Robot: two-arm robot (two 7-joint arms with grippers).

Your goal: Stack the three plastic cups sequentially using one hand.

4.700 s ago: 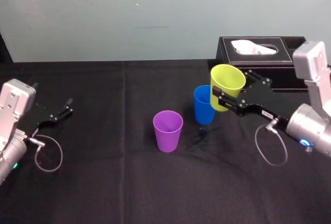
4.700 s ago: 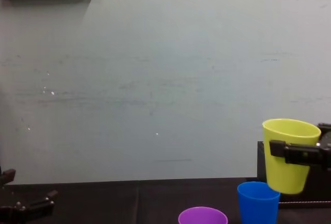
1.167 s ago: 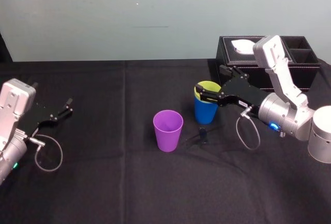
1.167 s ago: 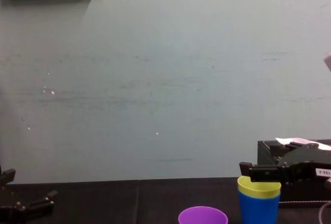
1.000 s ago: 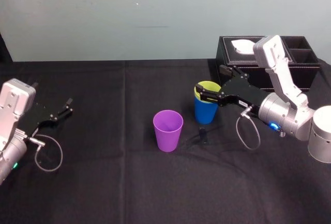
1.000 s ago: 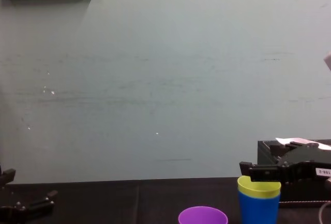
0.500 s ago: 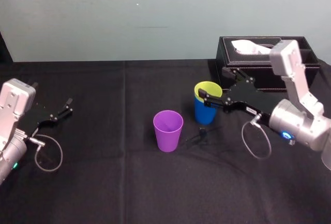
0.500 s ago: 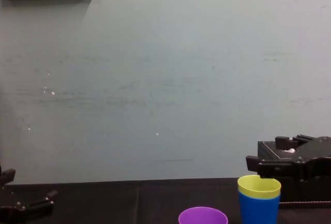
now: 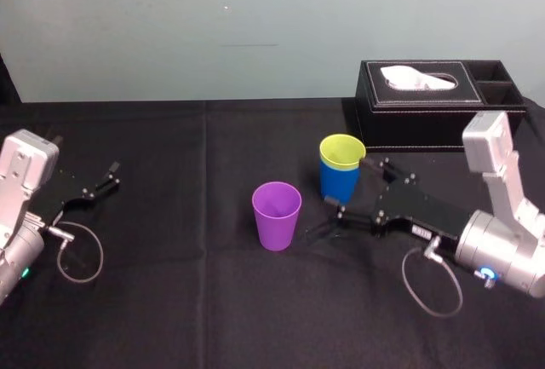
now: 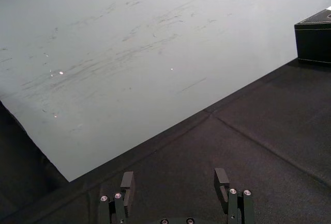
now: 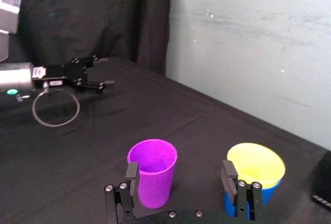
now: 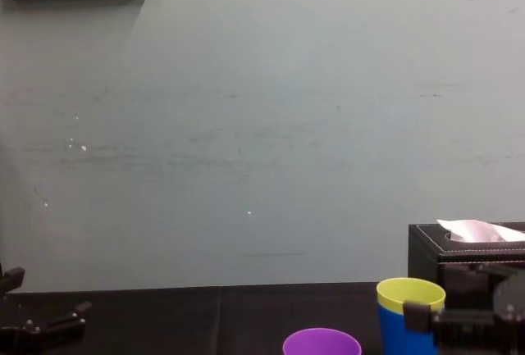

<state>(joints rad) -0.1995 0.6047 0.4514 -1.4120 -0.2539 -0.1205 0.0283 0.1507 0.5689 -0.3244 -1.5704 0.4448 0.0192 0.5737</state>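
Two-cup stack (image 9: 339,181) released | right gripper (image 11: 180,171) withdrawn, jaws wide | left gripper (image 10: 175,176) parked, jaws wide

Left tool (image 10: 175,175), jaws apart, over the black tablecloth (image 10: 269,125)

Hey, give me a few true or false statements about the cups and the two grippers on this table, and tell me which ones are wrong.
1. The yellow-green cup sits inside the blue cup. True.
2. The purple cup is stacked on the other two. False: it stands alone on the table, to the left of the pair.
3. The right gripper is holding a cup. False: it is open and holds nothing.
4. The left gripper is open at the table's left side, far from the cups. True.
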